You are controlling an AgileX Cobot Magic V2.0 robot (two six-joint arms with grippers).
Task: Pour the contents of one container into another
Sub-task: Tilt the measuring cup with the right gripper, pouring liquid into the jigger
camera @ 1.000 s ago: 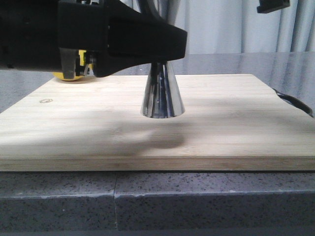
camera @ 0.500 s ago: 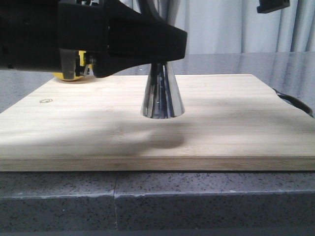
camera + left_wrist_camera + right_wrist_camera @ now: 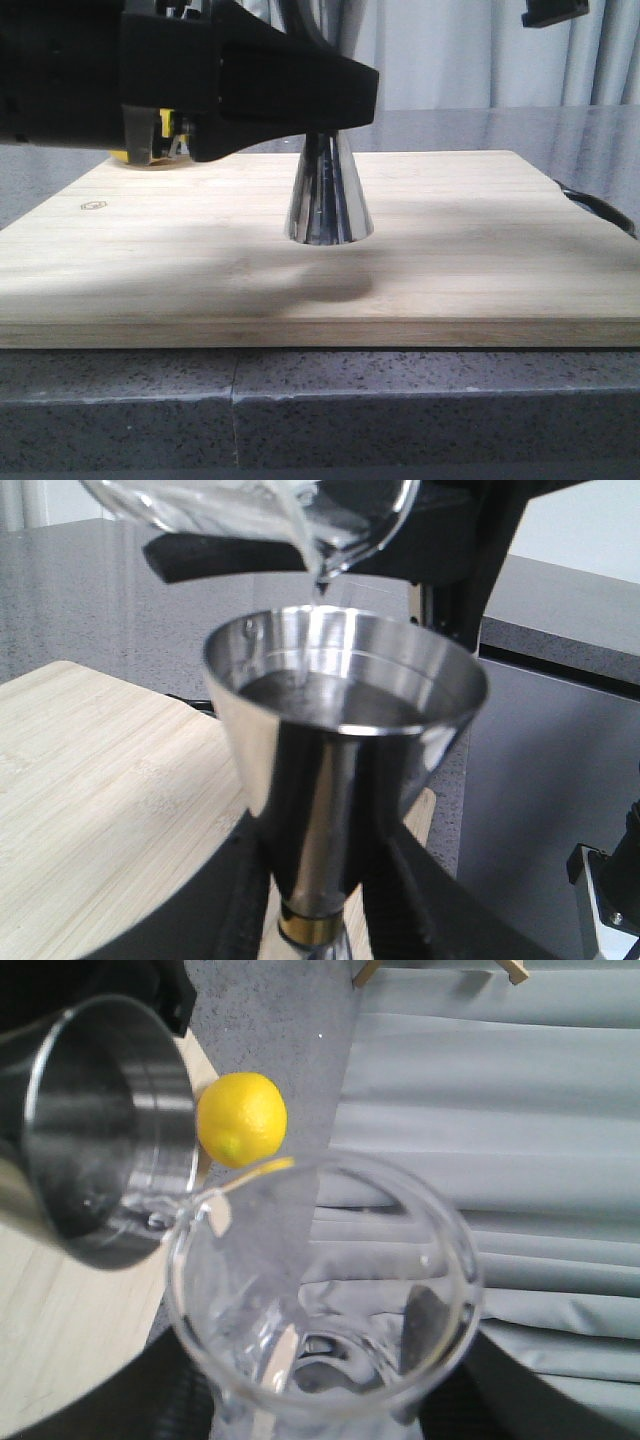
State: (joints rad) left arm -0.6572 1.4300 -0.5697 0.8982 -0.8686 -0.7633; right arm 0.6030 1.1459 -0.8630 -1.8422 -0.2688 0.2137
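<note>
Clear glass beaker (image 3: 270,515) tipped above steel jigger (image 3: 340,770), lip over its liquid-filled cup, jigger upright mid cutting board (image 3: 480,260), left gripper (image 3: 315,920) seemingly clamping its waist, right gripper's (image 3: 310,1415) grip unclear, lemon (image 3: 241,1119) at the board's ten o'clock.

A wooden board (image 3: 450,250) on the grey stone table (image 3: 400,410) carries the jigger (image 3: 329,195).

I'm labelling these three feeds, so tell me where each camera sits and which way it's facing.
Front view: low, at board level, facing forward at the jigger base; a black arm crosses the upper left.
Left wrist view: on the left arm, facing the jigger's cup, beaker tipped over it; left pincer around the jigger's waist.
Right wrist view: on the right arm, looking down the beaker's mouth toward the lemon.
Shared: the jigger appears in all three.
</note>
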